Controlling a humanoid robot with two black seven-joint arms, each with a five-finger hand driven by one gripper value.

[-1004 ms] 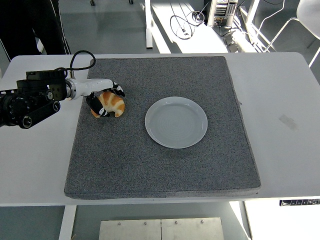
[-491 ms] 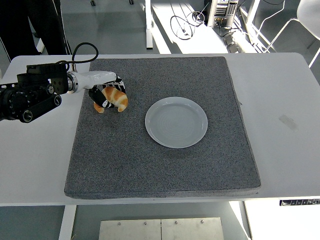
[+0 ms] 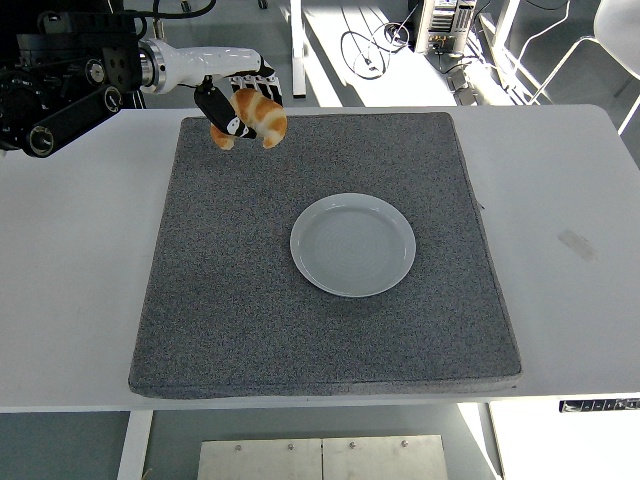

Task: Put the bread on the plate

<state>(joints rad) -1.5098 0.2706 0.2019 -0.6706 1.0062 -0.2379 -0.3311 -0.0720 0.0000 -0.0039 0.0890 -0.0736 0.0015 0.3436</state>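
In the head view, the left robot hand [image 3: 238, 100] comes in from the upper left with its fingers curled around the bread [image 3: 256, 117], a golden-brown roll with pale bands across it. The bread appears to hang clear of the surface, over the far left corner of the grey mat [image 3: 240, 330] that covers the middle of the counter [image 3: 70, 300]; no part of it seems to touch the mat, though this single view from above makes its height hard to judge. Dark fingertips show against the bread's left and lower side, while its right end sticks out free of the grasp. Its long axis runs roughly from upper left to lower right, tilted down toward the plate. The plate [image 3: 352, 244] is white, round and empty, sitting flat on the mat a little right of centre. From the robot hand it lies to the right and toward the near edge, well apart from the bread, with only bare mat between them. The coming move therefore looks like a diagonal carry right and nearer, then a descent over the plate's middle before the fingers let go. The left arm is the only one placed to do this, since the right arm does not show anywhere in the view.
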